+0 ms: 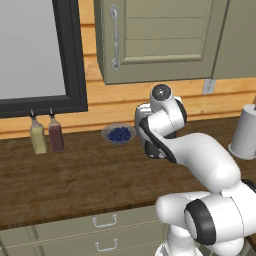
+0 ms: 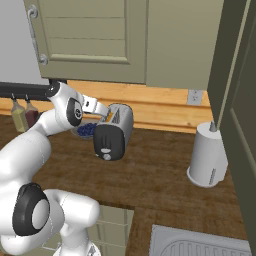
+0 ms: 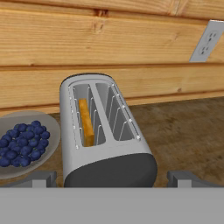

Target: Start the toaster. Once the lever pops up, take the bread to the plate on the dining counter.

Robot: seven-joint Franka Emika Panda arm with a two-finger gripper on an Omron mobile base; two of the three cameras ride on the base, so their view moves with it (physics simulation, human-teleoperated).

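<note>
The tool (image 3: pixel 112 177) hangs released, its two pale grey tips spread wide to either side of the near end of the toaster (image 3: pixel 103 131), grasping nothing. In the hand view that near end is the dark panel, just past the tips, and the lever that starts the toaster should sit on it, though I cannot make it out from here; in the right base view it shows pale and low on the same panel, just above a small round knob. To do this step well, I judge the tool should keep still and wait for the lever, already down, to pop up, without shoving the toaster back across the wooden bench (image 2: pixel 165 175). Beyond the panel, the bread (image 3: pixel 86 122) stands on edge in the left slot, sunk below the rim, so it needs no touching yet. Just beside the toaster on that side is the bowl of blueberries (image 3: pixel 24 142), close enough that a sideways swing could knock it. Farther off, the plank wall carries a socket (image 3: pixel 205 41).
</note>
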